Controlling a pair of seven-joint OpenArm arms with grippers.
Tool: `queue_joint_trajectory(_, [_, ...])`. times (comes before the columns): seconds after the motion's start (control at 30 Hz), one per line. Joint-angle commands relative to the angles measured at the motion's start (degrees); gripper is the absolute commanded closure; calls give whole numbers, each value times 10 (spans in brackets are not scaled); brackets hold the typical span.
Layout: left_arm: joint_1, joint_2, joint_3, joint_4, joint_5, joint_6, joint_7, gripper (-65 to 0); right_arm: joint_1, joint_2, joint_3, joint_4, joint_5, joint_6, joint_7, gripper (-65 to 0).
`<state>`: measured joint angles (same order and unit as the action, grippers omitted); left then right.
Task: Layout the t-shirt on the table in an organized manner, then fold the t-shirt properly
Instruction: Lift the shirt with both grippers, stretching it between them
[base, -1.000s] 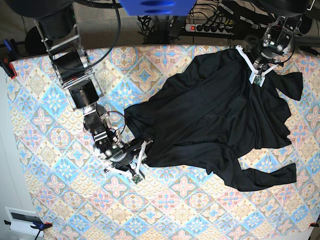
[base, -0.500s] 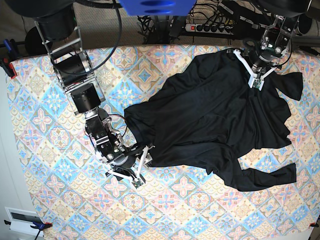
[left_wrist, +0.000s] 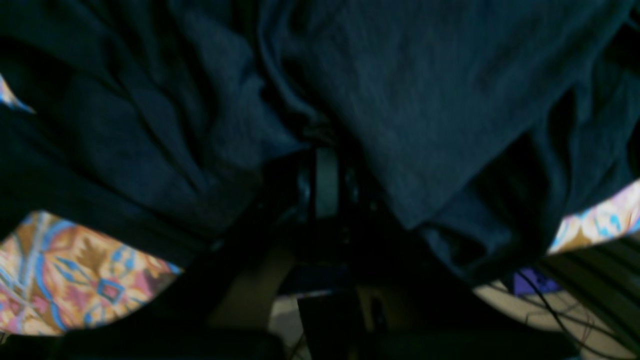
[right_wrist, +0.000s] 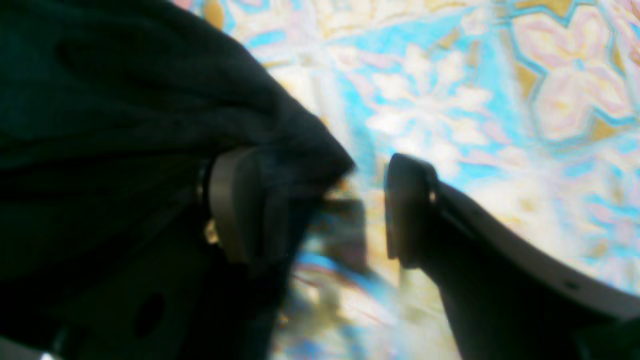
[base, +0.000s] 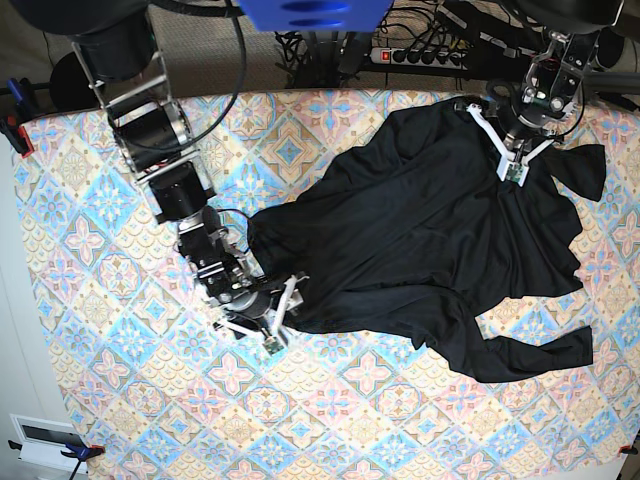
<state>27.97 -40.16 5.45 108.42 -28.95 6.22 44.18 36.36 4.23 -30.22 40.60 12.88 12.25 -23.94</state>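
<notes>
The black t-shirt (base: 430, 230) lies crumpled across the right half of the patterned table (base: 100, 300), with a sleeve trailing toward the front right. My right gripper (base: 272, 322) sits at the shirt's lower-left edge, open. In the right wrist view the gripper (right_wrist: 325, 215) has its fingers wide apart; a corner of the t-shirt (right_wrist: 125, 125) drapes over the left finger (right_wrist: 240, 210), and bare table (right_wrist: 450, 100) shows behind. My left gripper (base: 512, 160) is shut on the shirt's far edge. In the left wrist view the t-shirt (left_wrist: 400, 100) hangs bunched around the dark gripper (left_wrist: 325, 185).
A power strip (base: 420, 55) and cables lie behind the table's far edge. A red clamp (base: 15, 130) grips the left edge, and a white box (base: 45, 440) sits off the front-left corner. Bare cloth-covered table stretches along the left and front.
My right gripper has opened wider and shifted slightly toward the shirt's lower-left edge. The left gripper stays shut on the far edge, barely moved.
</notes>
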Motion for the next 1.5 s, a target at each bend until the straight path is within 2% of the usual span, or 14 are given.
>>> queue_joint_trajectory(0.0, [0,-8,-4,6,1,2,-6,0,19,-10,2,7,4,5,13,-376])
queue_joint_trajectory(0.1, [-6,-8,-4,6,1,2,-6,0,19,-23,2,7,4,34,13,-373])
queue_joint_trajectory(0.2, [-14,-6,-3,5,1,2,-6,0,19,-27,2,7,4,83,13,-320])
queue_joint_trajectory(0.23, [-16,-1,-4,5,1,2,-6,0,19,-27,2,7,4,92,13,-289])
queue_joint_trajectory(0.5, [-34,5,-5,3,2,2,-6,0,19,-26,13,12,4,92,28,0])
queue_joint_trajectory(0.67, [-67,13,-5,-17,1,2,-7,0,18,-23,20,47,4,92,35,0])
queue_joint_trajectory(0.83, [-81,22,-33,-11,-5,2,-4,0,19,-4,73,121,4,92,6,0])
queue_joint_trajectory(0.93, [-75,21,-56,10,-56,2,-2,0,25,3,104,161,4,92,-16,0])
queue_joint_trajectory(1.07, [-49,-14,-66,31,-145,2,-2,0,46,21,118,188,4,92,-37,0])
queue_joint_trajectory(1.2, [-52,-33,-8,29,-204,2,-2,0,84,21,118,191,5,93,-40,0])
queue_joint_trajectory(1.37, [-109,-31,121,5,-171,2,-3,0,137,21,118,189,5,94,-41,0])
queue_joint_trajectory(1.47, [-168,-1,178,-49,-152,2,-2,0,165,21,118,187,6,94,-41,0])
